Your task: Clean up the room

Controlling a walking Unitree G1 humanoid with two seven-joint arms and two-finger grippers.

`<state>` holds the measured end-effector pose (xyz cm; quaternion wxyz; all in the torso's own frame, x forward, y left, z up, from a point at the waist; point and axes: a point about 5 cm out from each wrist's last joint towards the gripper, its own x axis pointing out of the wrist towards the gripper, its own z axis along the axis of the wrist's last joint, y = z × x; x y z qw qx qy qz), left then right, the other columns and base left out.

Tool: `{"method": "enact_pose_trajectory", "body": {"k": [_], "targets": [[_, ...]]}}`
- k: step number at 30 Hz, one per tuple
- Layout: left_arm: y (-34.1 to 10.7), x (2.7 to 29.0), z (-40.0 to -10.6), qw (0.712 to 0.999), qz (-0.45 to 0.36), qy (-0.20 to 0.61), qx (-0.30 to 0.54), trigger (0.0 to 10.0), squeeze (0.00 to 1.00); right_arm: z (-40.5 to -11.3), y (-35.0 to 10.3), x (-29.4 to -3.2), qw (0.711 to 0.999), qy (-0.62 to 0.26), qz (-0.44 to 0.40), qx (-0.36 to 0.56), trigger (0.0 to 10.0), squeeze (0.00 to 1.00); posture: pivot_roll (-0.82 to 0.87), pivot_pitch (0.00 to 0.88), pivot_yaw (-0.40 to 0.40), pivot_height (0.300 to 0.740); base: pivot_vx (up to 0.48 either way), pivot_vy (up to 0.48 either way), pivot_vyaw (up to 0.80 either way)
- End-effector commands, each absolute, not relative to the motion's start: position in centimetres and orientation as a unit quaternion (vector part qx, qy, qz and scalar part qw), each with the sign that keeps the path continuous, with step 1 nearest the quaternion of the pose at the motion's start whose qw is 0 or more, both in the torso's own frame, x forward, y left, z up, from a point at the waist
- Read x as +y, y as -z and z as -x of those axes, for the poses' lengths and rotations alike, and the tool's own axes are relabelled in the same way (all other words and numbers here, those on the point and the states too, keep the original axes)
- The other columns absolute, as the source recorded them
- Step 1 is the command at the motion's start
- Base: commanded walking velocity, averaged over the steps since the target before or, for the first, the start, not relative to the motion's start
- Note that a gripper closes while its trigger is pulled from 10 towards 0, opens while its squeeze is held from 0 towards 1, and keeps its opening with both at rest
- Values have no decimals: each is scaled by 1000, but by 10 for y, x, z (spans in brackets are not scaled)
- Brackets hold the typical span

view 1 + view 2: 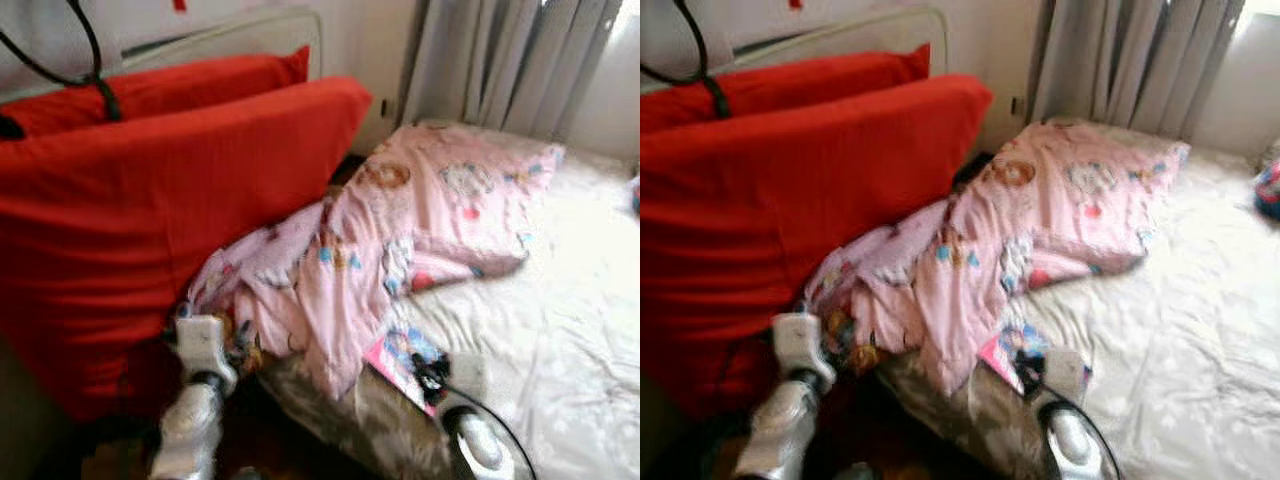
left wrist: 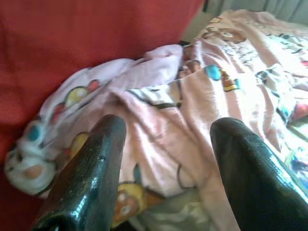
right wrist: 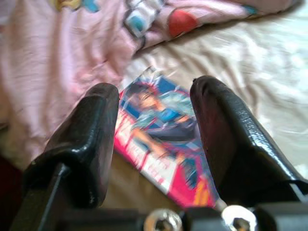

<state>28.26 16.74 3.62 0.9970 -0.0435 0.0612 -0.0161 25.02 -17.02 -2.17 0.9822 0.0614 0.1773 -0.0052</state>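
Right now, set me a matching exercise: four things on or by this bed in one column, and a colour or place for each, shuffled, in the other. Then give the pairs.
Things:
1. cushions
2. blanket
3. book
4. curtain

Colour or place:
A. grey, hanging behind the bed's far end
B. pink with cartoon prints, crumpled across the bed
C. red, propped upright beside the bed
D. flat on the sheet, its bright cover facing up, between the right gripper fingers' line of sight

Pairs: 1-C, 2-B, 3-D, 4-A
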Motion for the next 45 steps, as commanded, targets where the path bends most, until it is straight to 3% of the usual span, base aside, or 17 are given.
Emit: {"method": "enact_pose_trajectory", "body": {"k": [1, 18, 24, 32, 45], "targets": [[-37, 178, -283, 997, 32, 6, 64, 10000, 0, -256, 18, -159, 983, -8, -69, 172, 10000, 0, -7, 0, -53, 648, 292, 0, 0], [-37, 178, -285, 997, 32, 9, 66, 10000, 0, -253, 27, -161, 976, -12, -64, 208, 10000, 0, -6, 0, -53, 648, 17, 0, 0], [-38, 177, -284, 997, 32, 11, 65, 10000, 0, -251, 28, -160, 976, -10, -64, 207, 10000, 0, -3, 7, -46, 619, 0, 0, 0], [-39, 180, -285, 997, 26, 15, 65, 10000, 0, -250, 31, -160, 974, -3, -67, 218, 10000, 0, 6, 14, -35, 619, 0, 0, 0], [-43, 182, -286, 998, 8, 30, 62, 10000, 0, -255, 33, -163, 963, 47, -107, 243, 10000, 0, 32, 45, -2, 619, 0, 0, 0]]}}
